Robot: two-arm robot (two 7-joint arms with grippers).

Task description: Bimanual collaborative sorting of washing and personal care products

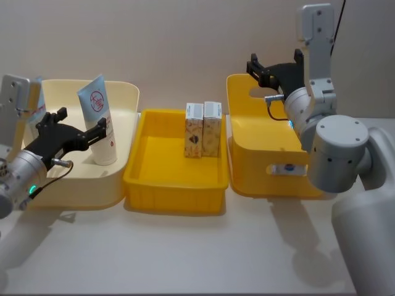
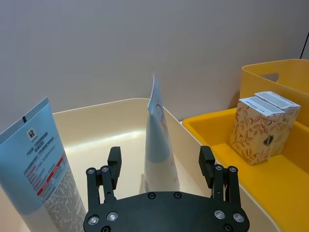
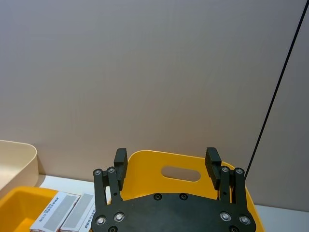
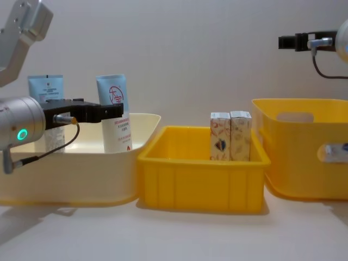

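Two pale blue tubes stand in the cream bin [image 1: 80, 185]. The tube with the red circle logo [image 1: 95, 98] [image 2: 158, 140] [image 4: 113, 95] stands between the fingers of my left gripper [image 1: 82, 120] [image 2: 160, 162] [image 4: 111, 111]. That gripper is open, with a gap on each side of the tube. The other tube [image 1: 38, 105] [image 2: 38, 159] [image 4: 46, 87] stands to its left. Two white patterned cartons [image 1: 202, 128] [image 2: 263, 123] [image 3: 67, 216] [image 4: 230, 136] stand side by side in the middle yellow tray [image 1: 173, 185]. My right gripper [image 1: 256, 65] [image 3: 166, 157] [image 4: 285, 42] hovers open and empty above the right yellow bin [image 1: 259, 179].
The three containers sit in a row, touching or nearly so. Something white and blue [image 1: 287, 168] [image 4: 334, 152] shows through the right bin's front handle slot. A plain wall stands close behind, and a black cable [image 3: 275, 96] hangs at the right. Bare table lies in front.
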